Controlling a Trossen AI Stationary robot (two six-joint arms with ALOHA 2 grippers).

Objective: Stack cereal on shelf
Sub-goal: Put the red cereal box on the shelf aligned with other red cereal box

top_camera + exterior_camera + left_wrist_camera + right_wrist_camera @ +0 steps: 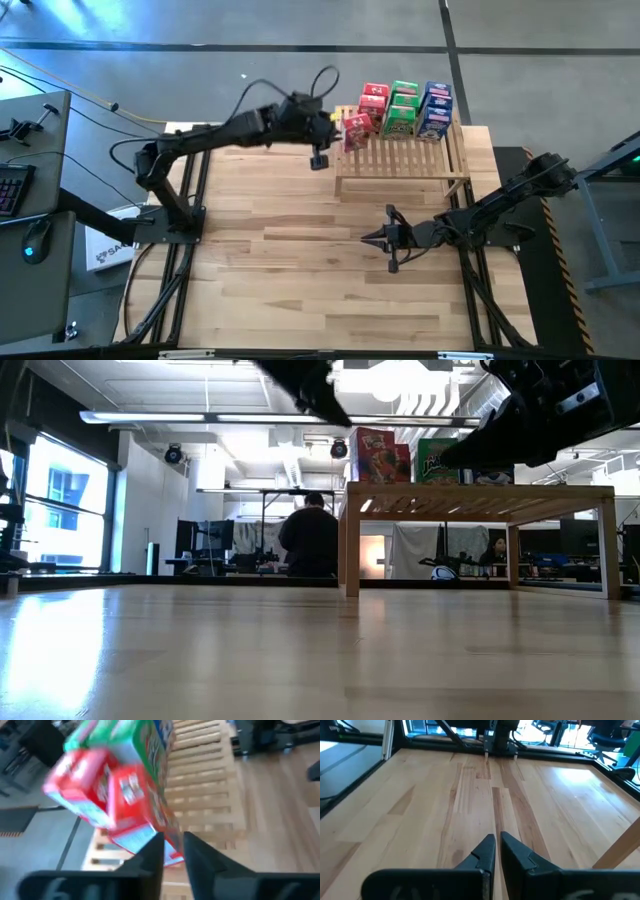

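Watching the high view, I am seeing the left gripper [340, 128] beside a small red printed cereal box [356, 130] over the near-left corner of the light wooden slatted shelf [400, 160]. Red, green and blue boxes [405, 108] are standing in rows along that shelf's far edge. My right gripper [385, 238] is waiting over the plank table [270, 270] in front of the shelf, fingers pressed together.
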